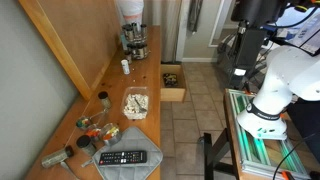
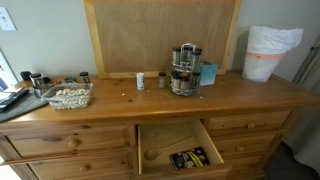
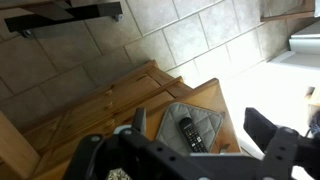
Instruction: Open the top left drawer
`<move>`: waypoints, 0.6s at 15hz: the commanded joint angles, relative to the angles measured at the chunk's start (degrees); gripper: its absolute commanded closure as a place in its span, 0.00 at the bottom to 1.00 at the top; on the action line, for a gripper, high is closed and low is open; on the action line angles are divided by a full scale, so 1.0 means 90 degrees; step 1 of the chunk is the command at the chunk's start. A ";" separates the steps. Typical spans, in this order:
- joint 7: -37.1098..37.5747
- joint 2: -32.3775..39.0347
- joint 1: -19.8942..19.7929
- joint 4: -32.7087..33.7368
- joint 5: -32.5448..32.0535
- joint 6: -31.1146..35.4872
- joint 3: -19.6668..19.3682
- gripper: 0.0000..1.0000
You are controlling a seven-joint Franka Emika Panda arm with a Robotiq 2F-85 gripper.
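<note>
**Operator:** Where is the target, and what condition is it in?

**Technician:** In an exterior view, the long, light-brown wooden top left drawer is at the lower left of the frame. It is closed and sits directly under the top of the wooden dresser. The small squarish wooden drawer at lower centre stands open (dark clutter inside) and is not the target.

**Operator:** Orientation?

**Technician:** The front panel faces the camera. The long axis runs left to right, parallel to the dresser's front edge. Travel is judged to be toward the bottom of the frame.

**Operator:** Gripper status?

**Technician:** In the wrist view the black two-finger gripper has its jaws apart and empty. It is well above a grey mat that carries a black remote control.

**Operator:** Procedure?

**Technician:** Descend to the panel, take hold near mid-length and pull square to the long axis. An off-centre pull would likely rack a wide drawer in its guides.
</note>
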 commanded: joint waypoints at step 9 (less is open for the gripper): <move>-0.0071 -0.0017 -0.0149 0.0025 0.0071 -0.0055 0.0095 0.00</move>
